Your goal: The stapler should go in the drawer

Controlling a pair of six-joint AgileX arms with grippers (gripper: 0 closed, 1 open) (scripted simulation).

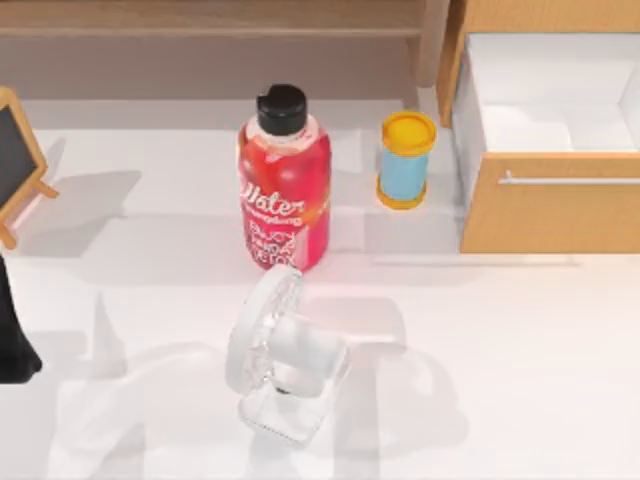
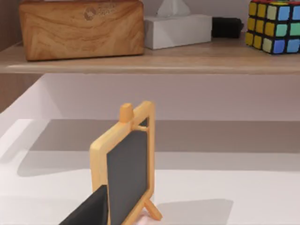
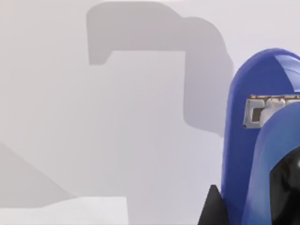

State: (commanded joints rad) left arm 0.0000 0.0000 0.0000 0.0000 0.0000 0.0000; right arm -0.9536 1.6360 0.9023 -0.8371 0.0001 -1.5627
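Three items are stood mid-table: bottle (image 1: 285, 180), jar (image 1: 406, 160), fan (image 1: 282, 358). Drawer (image 1: 548, 140) is pulled open at right. Blue stapler (image 3: 262, 154) is seen upright against the right gripper; grip cannot be told.

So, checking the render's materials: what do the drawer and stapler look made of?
Drawer: light tan wood-grain front, matte; thin silvery bar handle, likely metal; white inside. Stapler: glossy blue shell, probably plastic, with soft highlights and a grey metal-looking staple channel.

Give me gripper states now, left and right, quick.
Left gripper: by the small chalkboard, jaws cannot be told.
Right gripper: against the blue stapler, apparently holding it; jaws cannot be told.
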